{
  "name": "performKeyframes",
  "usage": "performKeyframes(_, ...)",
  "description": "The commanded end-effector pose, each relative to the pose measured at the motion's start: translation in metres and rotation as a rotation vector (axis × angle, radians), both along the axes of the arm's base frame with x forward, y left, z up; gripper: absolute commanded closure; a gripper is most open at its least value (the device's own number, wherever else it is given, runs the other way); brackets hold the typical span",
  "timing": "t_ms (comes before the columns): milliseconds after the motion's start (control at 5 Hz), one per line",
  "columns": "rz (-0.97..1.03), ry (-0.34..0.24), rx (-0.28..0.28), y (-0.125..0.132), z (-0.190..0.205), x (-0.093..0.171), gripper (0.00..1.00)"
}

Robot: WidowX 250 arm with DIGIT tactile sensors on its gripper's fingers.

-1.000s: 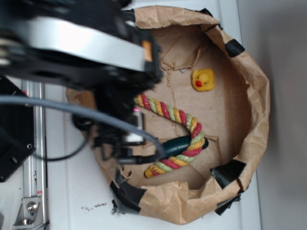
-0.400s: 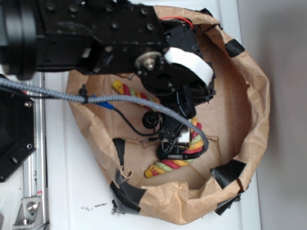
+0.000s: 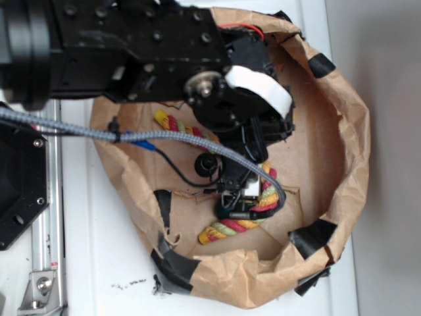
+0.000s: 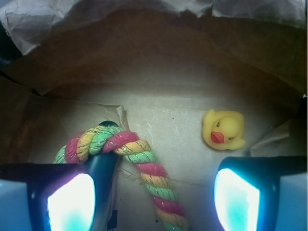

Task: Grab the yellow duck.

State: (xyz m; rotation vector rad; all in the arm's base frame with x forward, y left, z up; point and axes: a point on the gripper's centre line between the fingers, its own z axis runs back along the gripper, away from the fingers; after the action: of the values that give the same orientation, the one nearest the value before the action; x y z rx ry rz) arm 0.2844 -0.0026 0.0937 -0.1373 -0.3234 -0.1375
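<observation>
A robot test bench in a lab, not a home; the black robot arm (image 3: pixel 131 52) hangs over a plain white tabletop (image 3: pixel 99 263); a bare metal rail (image 3: pixel 46 263) is bolted along its edge; the play area is a makeshift brown paper basin (image 3: pixel 348 151) patched with black tape (image 3: pixel 314 236).
</observation>
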Motion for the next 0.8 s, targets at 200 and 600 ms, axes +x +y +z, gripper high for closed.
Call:
performKeyframes(200,0.041,-0.089,0.016,0.0293,-0.0069,0.0399,0.0)
performKeyframes(600,0.034,-0.089,0.014,0.0267,-0.0073,0.039,0.0)
